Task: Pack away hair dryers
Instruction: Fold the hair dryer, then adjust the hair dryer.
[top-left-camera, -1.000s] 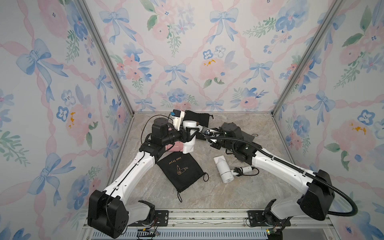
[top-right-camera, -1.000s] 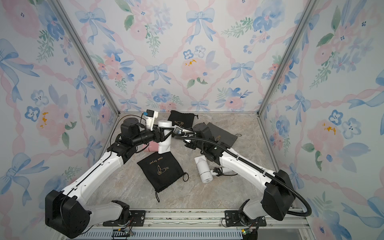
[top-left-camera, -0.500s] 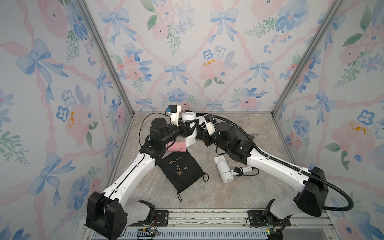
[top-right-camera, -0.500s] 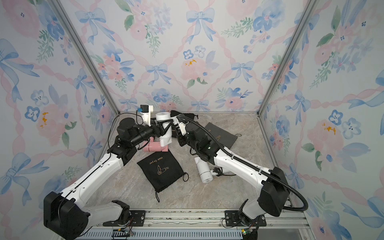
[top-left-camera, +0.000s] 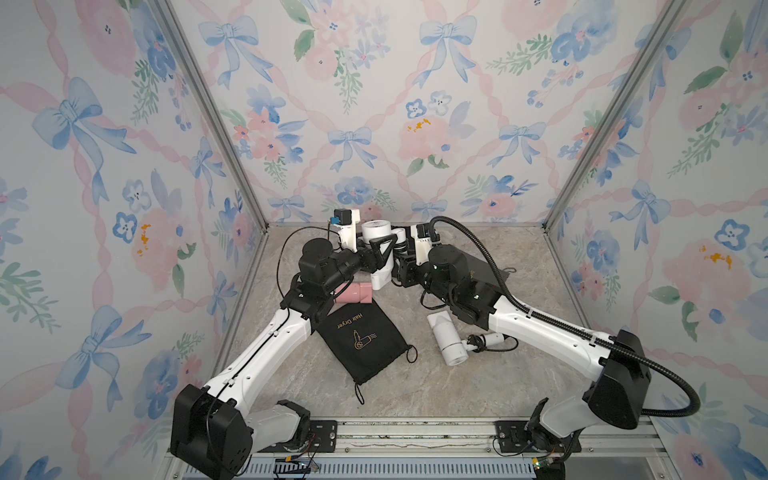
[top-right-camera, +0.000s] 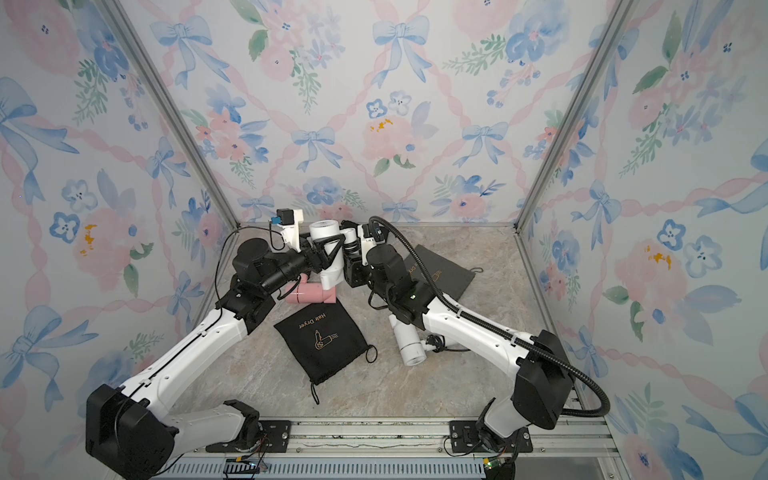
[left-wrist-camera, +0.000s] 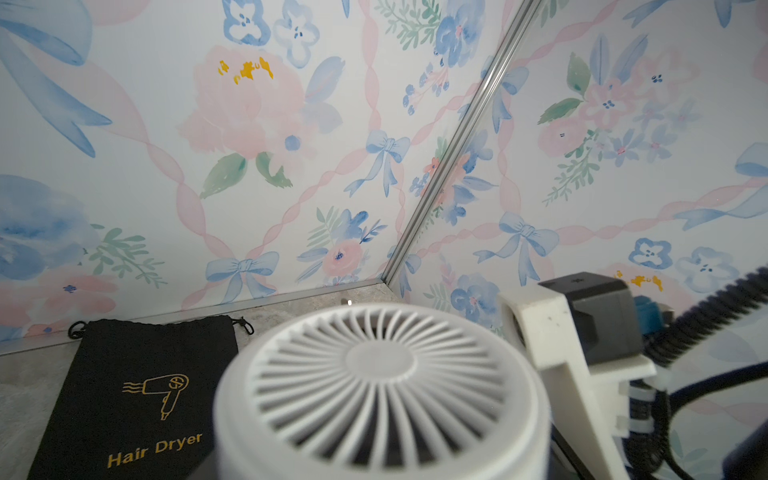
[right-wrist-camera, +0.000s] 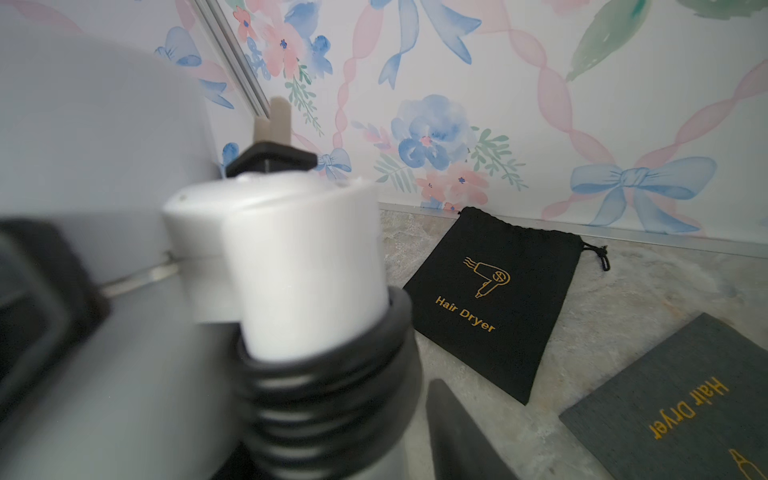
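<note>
Three dryers: one pink, two white. The pink dryer (top-left-camera: 353, 293) lies on the floor (top-left-camera: 415, 386) under the left wrist. The upright dryer (top-left-camera: 376, 232) stands grille up at back centre, between the two grippers. The lying dryer (top-left-camera: 446, 343) rests right of centre, partly under the right arm (top-left-camera: 540, 328).

Three pouches: a black front pouch (top-left-camera: 361, 340) flat mid-floor, a black back pouch (left-wrist-camera: 137, 395) against the rear wall, and a grey pouch (right-wrist-camera: 681, 403) at the right, under the right arm.

The floor is beige-grey marble print. The walls (top-left-camera: 374, 104) carry wallpaper of flowers and bows, with metal posts (top-left-camera: 216, 124) in the corners.

The left arm (top-left-camera: 266, 345) reaches from the front left to the back centre. Its left gripper (top-left-camera: 384, 249) clasps the upright dryer's barrel. The right arm reaches in from the front right, and its right gripper (top-left-camera: 400, 255) sits at the handle (right-wrist-camera: 316, 282) wound with cord (right-wrist-camera: 328, 399). Whether it grips I cannot tell.
</note>
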